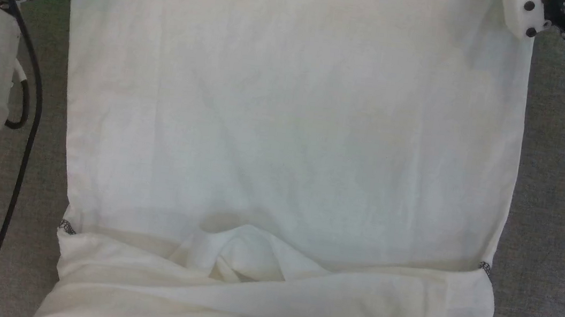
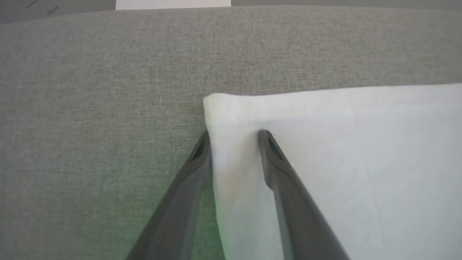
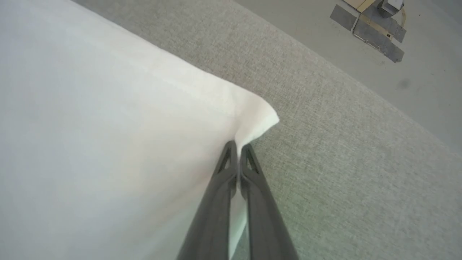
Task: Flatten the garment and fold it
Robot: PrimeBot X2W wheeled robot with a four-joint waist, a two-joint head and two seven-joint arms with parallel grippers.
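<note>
The garment (image 1: 286, 126) lies spread across the grey table (image 1: 540, 211), smooth over most of its body and bunched into a soft ridge (image 1: 244, 253) at the edge nearest me. My right fingers (image 3: 231, 155) are closed on one far corner, the cloth pinched between their tips. My left fingers (image 2: 266, 142) stand apart at the other far corner, one on the fabric and the other just beside its side edge, so nothing is gripped on that side yet. That mismatch is my worry: if I pull or lift with the right before the left has a real hold, the thin fabric would, I think, skew on the diagonal and the flat panel would wrinkle. The left could also close on the hem's top layer alone, or nip so near the edge that the corner slips out once it takes load. I cannot tell how many layers lie between those fingers. And the ridge near me – fold over it as it is and the creases get pressed in.
</note>
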